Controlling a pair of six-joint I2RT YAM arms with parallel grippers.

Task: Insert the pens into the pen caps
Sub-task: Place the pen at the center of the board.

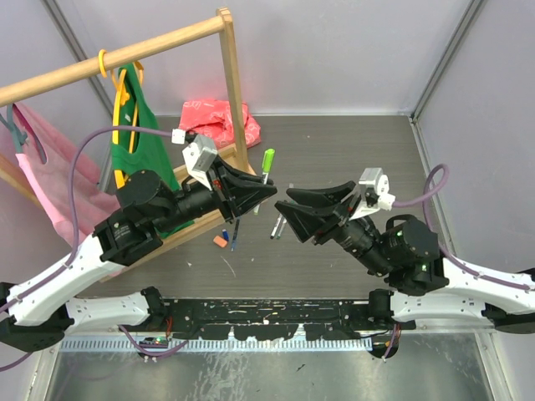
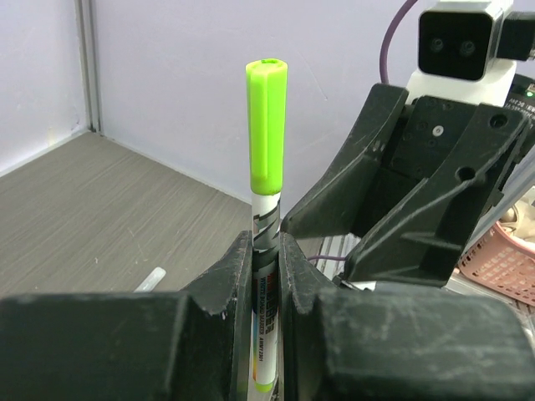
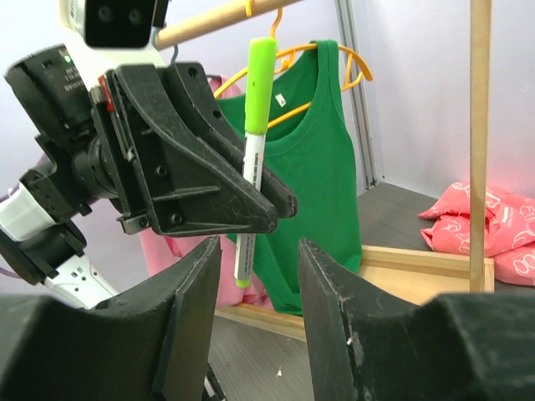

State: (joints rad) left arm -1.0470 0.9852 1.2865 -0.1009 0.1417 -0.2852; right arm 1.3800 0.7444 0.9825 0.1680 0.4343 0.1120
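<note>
Gripping the green-capped pen at mid-barrel, the left claw was clenched on it and held it upright above the tabletop, near the centre of the scene. The green cap sat on the upper end and appeared fully seated. The lower end of the barrel projected beneath the jaws. The right claw stood open just right of the pen, jaws parted and grasping nothing. Whether a finger touched the barrel could not be told.

A dark-ended pen and a second pen lay loose on the tabletop beneath the two claws. An orange block lay just left of them.

Handling, as judged:
- Each pen was probably light and stiff, with a smooth plastic barrel liable to slip or rotate in a loose grip.
- Take hold at mid-barrel, clear of the tip.
- A cap was short and hollow; grip it across its sides, leaving the mouth free.
- Pressing should run along the barrel axis, since a tilted push could jam the cap.
</note>
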